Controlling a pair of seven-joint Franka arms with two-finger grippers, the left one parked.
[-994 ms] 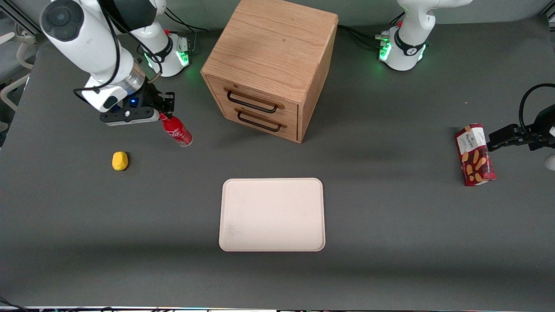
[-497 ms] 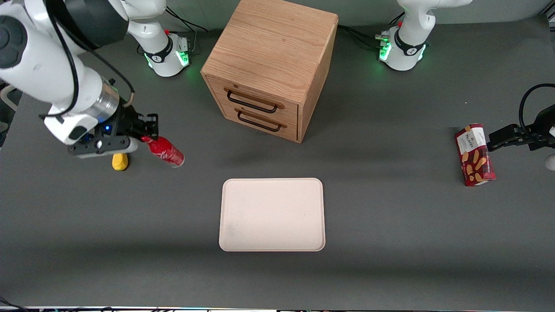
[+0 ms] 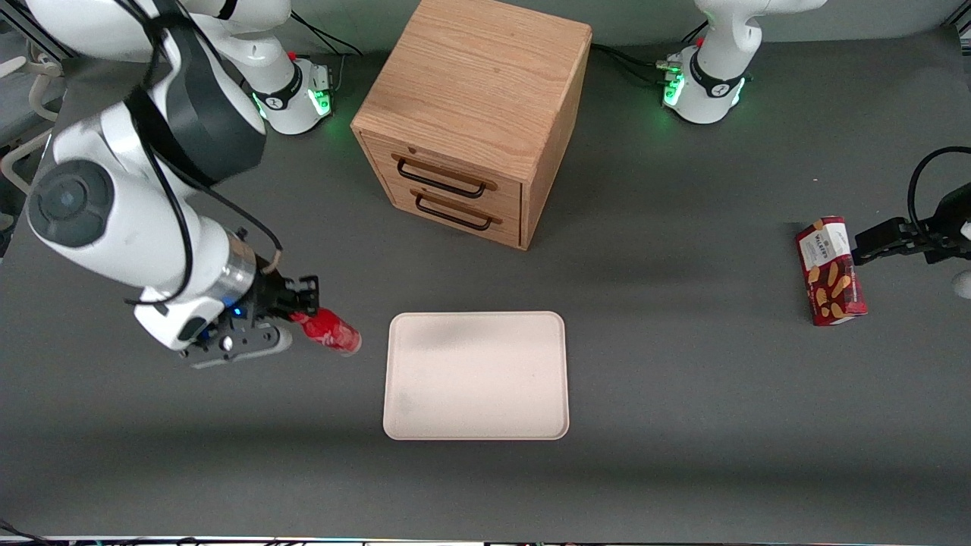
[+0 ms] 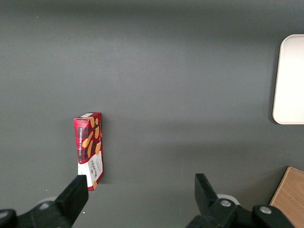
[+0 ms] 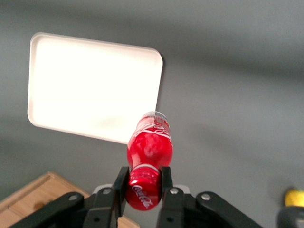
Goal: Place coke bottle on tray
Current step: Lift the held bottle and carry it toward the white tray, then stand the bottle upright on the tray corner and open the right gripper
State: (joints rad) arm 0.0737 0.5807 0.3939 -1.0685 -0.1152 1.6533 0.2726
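Gripper (image 3: 302, 310) was clamped on the cap end of the coke bottle (image 3: 331, 331), fingers (image 5: 119, 183) pinching the neck. Bottle hung tilted in the air, clear of the table, just beside the tray (image 3: 476, 413), at the tray's edge toward the working arm's end.

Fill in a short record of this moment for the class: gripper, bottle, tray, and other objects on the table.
gripper: right arm's gripper in the air beside the tray, toward the working arm's end, shut on the bottle's cap end
coke bottle: held tilted, base toward the tray, not yet over it
tray: flat on the table, nothing on it
drawer cabinet: farther from the front camera than the tray
snack box: toward the parked arm's end
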